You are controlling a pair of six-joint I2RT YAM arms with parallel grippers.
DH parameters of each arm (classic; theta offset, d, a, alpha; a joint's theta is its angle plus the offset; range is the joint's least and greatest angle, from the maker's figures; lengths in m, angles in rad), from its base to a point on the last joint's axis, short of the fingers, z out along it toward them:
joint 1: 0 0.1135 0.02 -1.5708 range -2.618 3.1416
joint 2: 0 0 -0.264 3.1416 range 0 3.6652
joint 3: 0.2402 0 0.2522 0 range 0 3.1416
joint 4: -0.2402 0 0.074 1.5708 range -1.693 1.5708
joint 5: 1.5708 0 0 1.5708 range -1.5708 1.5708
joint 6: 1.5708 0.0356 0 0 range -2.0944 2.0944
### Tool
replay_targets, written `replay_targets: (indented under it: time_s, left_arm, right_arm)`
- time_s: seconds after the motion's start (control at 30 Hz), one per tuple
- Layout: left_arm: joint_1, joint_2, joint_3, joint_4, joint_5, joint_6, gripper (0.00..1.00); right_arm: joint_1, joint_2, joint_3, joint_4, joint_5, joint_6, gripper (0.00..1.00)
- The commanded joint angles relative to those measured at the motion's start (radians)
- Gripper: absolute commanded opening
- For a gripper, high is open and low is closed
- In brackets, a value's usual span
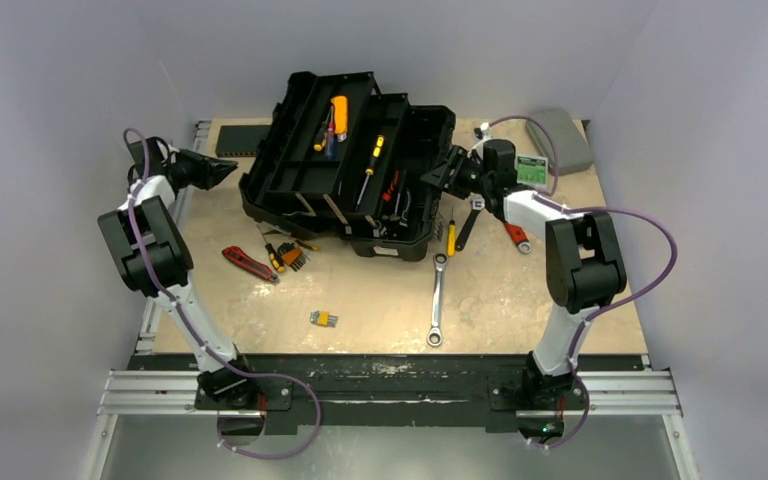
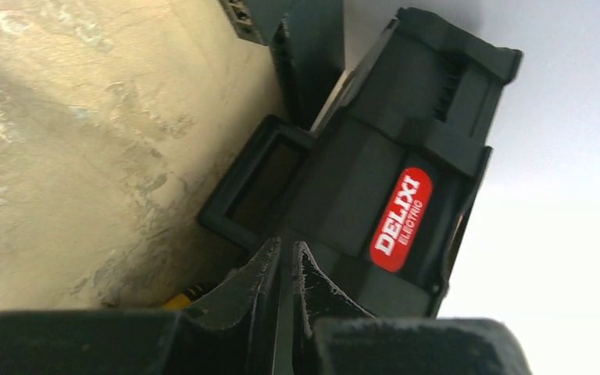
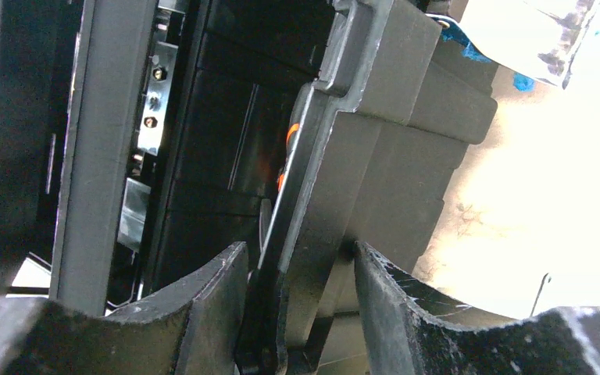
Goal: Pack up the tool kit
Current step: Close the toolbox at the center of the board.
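Observation:
The black toolbox (image 1: 345, 170) stands open at the back middle, its trays spread, with yellow-handled screwdrivers (image 1: 338, 118) in them. My left gripper (image 1: 230, 170) is shut and empty, left of the toolbox. In the left wrist view, this gripper (image 2: 287, 244) points at the toolbox's red-labelled side (image 2: 401, 219). My right gripper (image 1: 438, 178) is at the toolbox's right side. In the right wrist view, this gripper (image 3: 301, 250) has its jaws part open round the toolbox's side wall (image 3: 375, 133). A ratchet wrench (image 1: 437, 298), a red knife (image 1: 248, 263) and a yellow screwdriver (image 1: 451, 238) lie loose.
A hex key set (image 1: 290, 257) and a small yellow bit holder (image 1: 324, 319) lie in front of the toolbox. A wrench (image 1: 468, 225) and a red tool (image 1: 517, 238) lie under my right arm. A flat grey case (image 1: 560, 138) sits back right, a flat black box (image 1: 240, 140) back left.

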Motion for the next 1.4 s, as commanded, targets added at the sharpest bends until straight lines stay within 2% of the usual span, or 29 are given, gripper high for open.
replay_targets:
  time_s: [0.0,0.27,0.43,0.6,0.83,1.13,1.23,1.37]
  left_arm:
    - [-0.008,0.03,0.0,-0.022,0.009,0.062,0.1]
    - [-0.082,0.143,0.061,-0.079,0.064,0.084,0.1]
    - [-0.105,0.171,0.121,-0.179,0.065,0.157,0.1]
    - [-0.118,0.234,0.163,-0.212,0.148,0.15,0.09]
    - [-0.158,0.194,0.091,0.076,0.281,-0.081,0.06]
    - [-0.228,0.041,-0.058,0.678,0.321,-0.54,0.04]
    - [-0.253,-0.002,-0.067,0.757,0.32,-0.607,0.03]
    - [-0.297,-0.079,-0.108,0.774,0.304,-0.612,0.02]
  right_arm:
    - [0.005,0.012,-0.014,0.017,-0.011,-0.022,0.49]
    - [0.005,-0.004,-0.018,0.014,-0.016,-0.032,0.49]
    - [0.006,0.002,-0.015,0.014,-0.021,-0.034,0.49]
    - [0.005,0.007,-0.015,0.013,-0.023,-0.033,0.49]
    - [0.004,0.023,0.0,-0.013,-0.02,-0.039,0.48]
    - [0.004,0.032,0.008,-0.032,-0.009,-0.039,0.48]
    - [0.005,0.036,0.011,-0.035,-0.01,-0.039,0.48]
    - [0.004,0.038,0.011,-0.027,-0.021,-0.033,0.48]
